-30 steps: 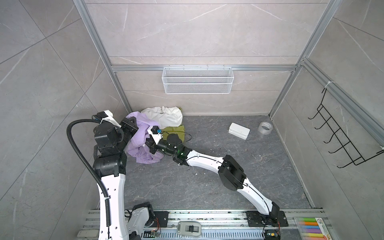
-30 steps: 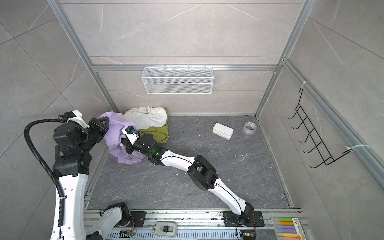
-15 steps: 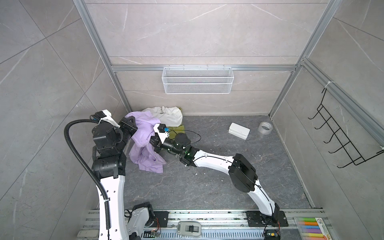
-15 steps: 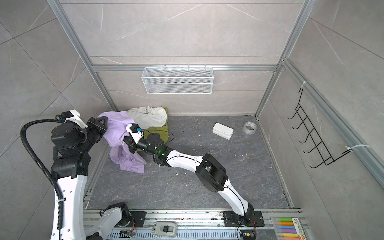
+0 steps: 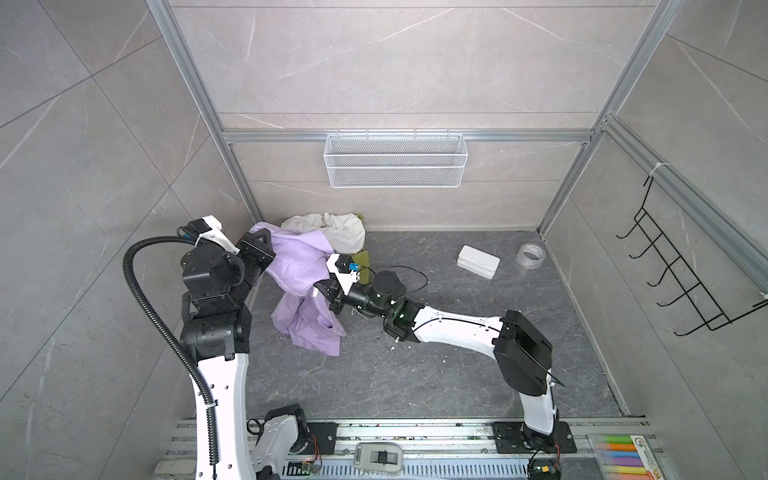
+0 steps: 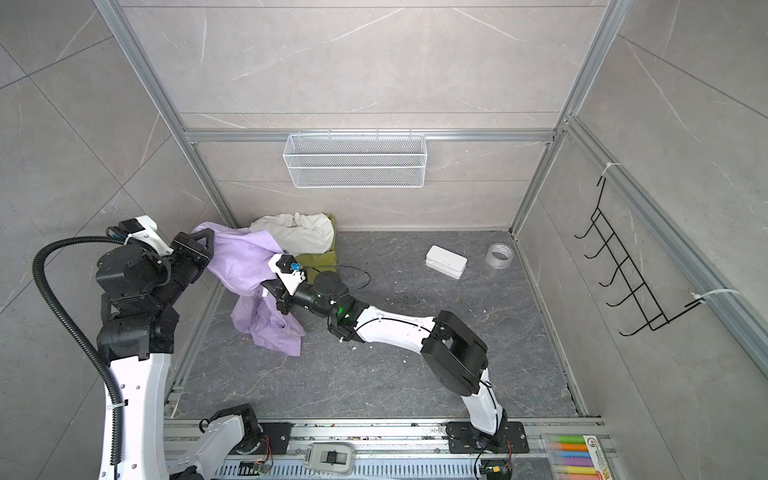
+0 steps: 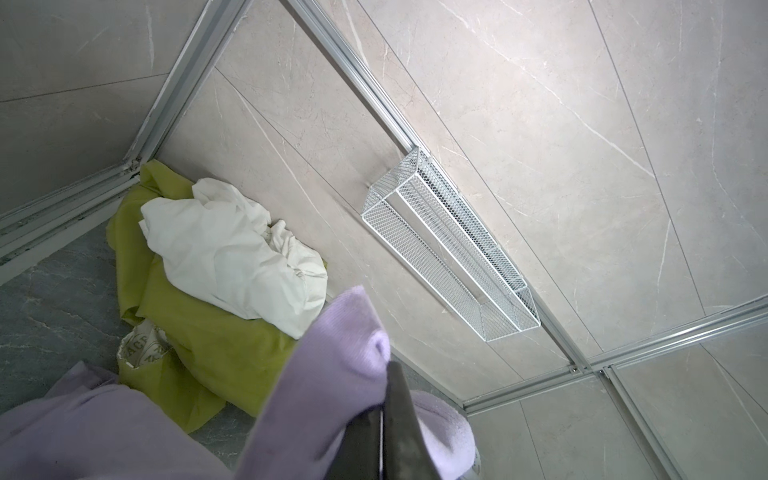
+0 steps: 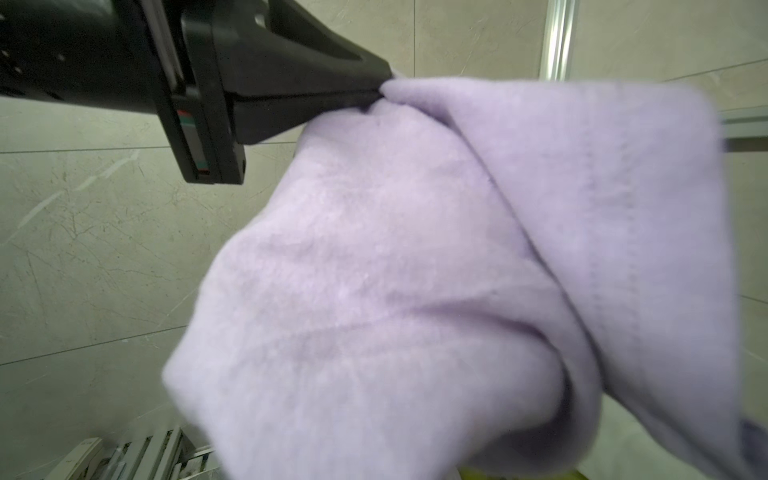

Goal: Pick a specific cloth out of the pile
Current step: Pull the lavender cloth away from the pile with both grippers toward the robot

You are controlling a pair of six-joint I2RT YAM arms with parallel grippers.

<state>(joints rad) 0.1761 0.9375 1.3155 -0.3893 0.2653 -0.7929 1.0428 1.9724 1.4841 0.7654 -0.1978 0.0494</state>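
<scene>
— Top view?
— The lavender cloth (image 5: pixel 299 266) runs from the left gripper (image 5: pixel 268 240), which pinches its high corner, down to the right gripper (image 5: pixel 318 291), closed and apparently gripping. The pile (image 5: pixel 345 235) is just behind.
— Wrist views?
— Left: corner clamped, pile beyond. Right: fabric fills most of the view.

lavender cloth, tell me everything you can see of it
The lavender cloth is plain, soft, fleecy-looking fabric with a stitched hem, crumpled rather than folded. It hangs raised between the two arms. The left gripper is shut on its upper edge, and the right gripper is shut on it lower down, mostly buried in folds. Loose folds droop toward the floor; whether they touch it is unclear. It hangs close beside the white cloth and olive-green cloth lying in the corner.
</scene>
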